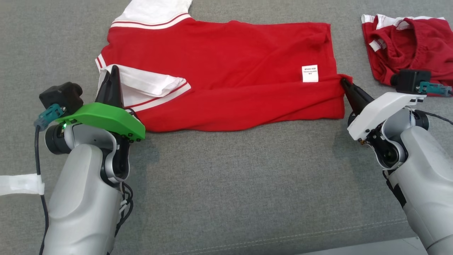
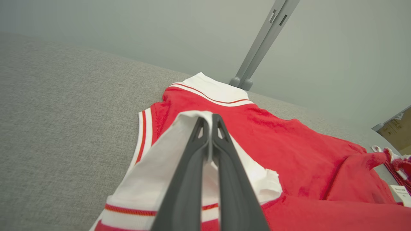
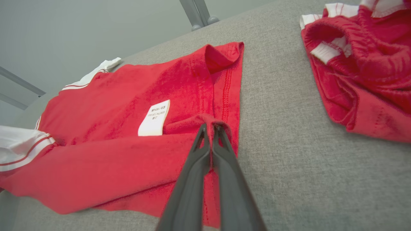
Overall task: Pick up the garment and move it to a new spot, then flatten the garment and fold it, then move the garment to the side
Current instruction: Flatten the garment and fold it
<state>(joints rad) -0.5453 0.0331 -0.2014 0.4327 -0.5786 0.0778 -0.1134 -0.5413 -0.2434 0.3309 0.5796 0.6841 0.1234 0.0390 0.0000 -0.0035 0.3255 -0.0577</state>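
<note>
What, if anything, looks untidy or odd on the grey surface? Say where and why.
The red shirt shows its care label on the outside, so it may be inside out; its far right hem corner is curled over. To its right, a second red garment lies crumpled, not flat.

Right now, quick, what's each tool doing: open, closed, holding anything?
Left tool: closed, holding the white sleeve of the red shirt.
Right tool: closed, holding the red shirt's hem.
</note>
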